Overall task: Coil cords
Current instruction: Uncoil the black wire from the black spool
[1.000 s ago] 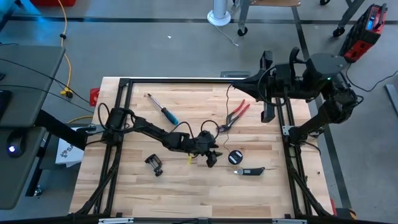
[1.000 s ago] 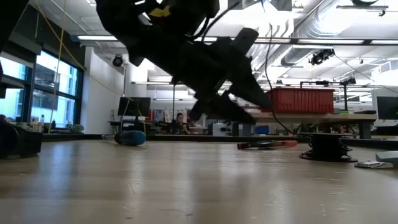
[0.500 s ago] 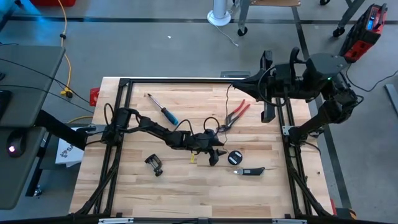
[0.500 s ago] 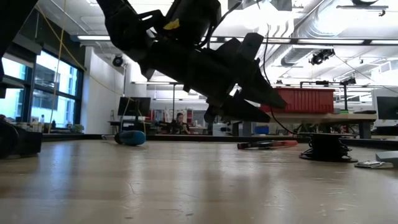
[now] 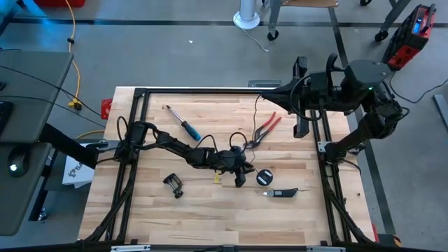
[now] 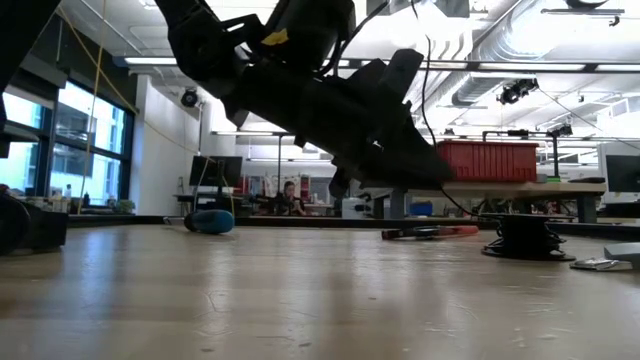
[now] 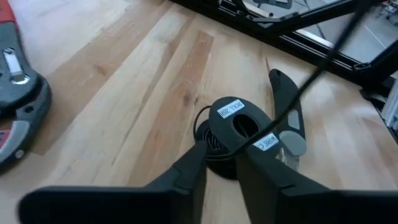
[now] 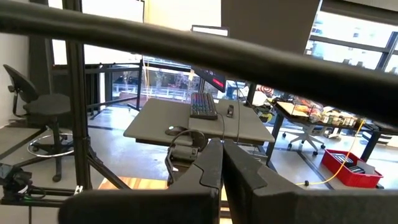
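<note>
One black reel (image 7: 235,124) beside left pincer (image 7: 219,163)

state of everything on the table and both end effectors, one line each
left end effector: low over mid-table beside the reel, fingers nearly together, a thin gap between
right end effector: shut, parked high over the table's far edge
reel: flat on the table, cord partly wound
cord: held up by the right end effector, running down to the reel
red pliers: lying flat, jaws open
screwdriver: lying flat
</note>
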